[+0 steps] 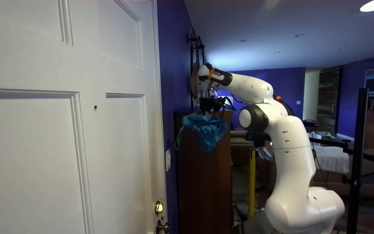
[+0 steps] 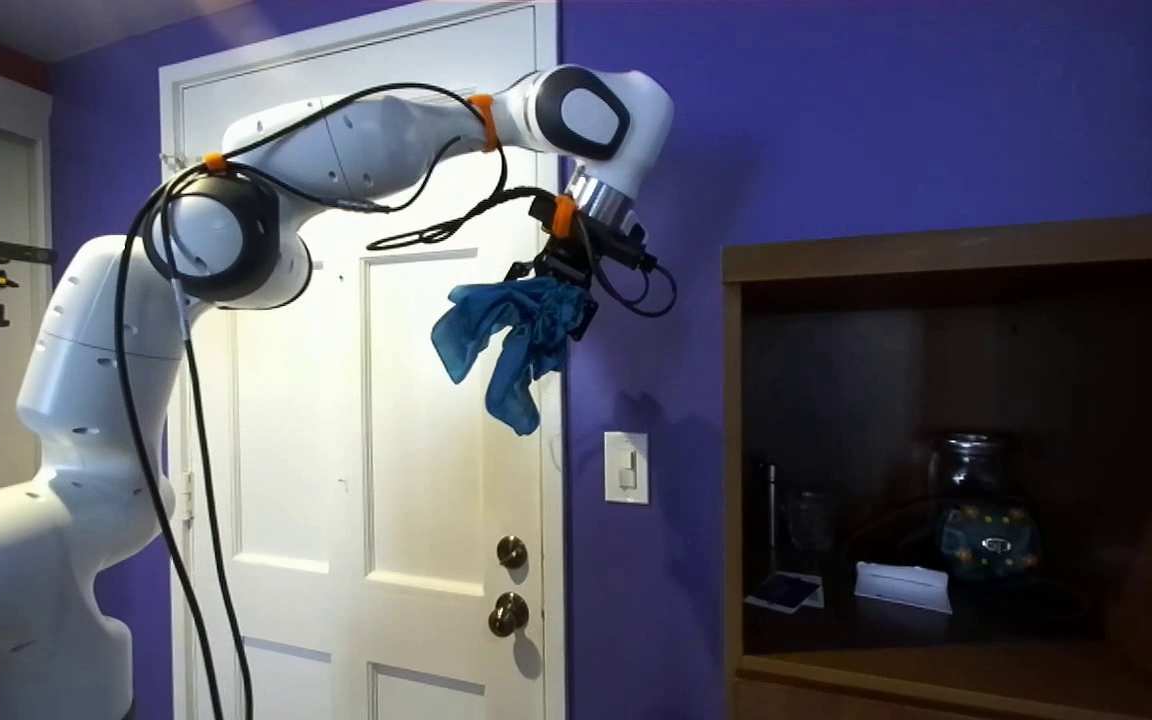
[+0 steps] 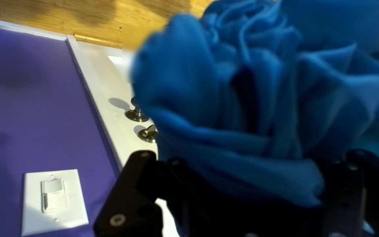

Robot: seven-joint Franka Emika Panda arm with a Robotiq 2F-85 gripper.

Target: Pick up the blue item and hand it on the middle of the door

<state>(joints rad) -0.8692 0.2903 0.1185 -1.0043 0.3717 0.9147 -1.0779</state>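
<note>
In an exterior view, a dark counter (image 2: pixel 896 632) inside a wooden cabinet (image 2: pixel 966 240) carries a white folded card (image 2: pixel 903 586), a patterned bag (image 2: pixel 989 543) just beside it and flat cards (image 2: pixel 786 592) near the side wall (image 2: pixel 733 450). A jar (image 2: pixel 972 467) shows behind the bag and a clear glass (image 2: pixel 812 520) behind the cards, bases hard to make out. The wrist view shows yellowish wooden floor (image 3: pixel 130 13), darker in patches

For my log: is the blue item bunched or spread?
Bunched: the blue item shows gathered folds in the wrist view and hangs crumpled in both exterior views.
</note>
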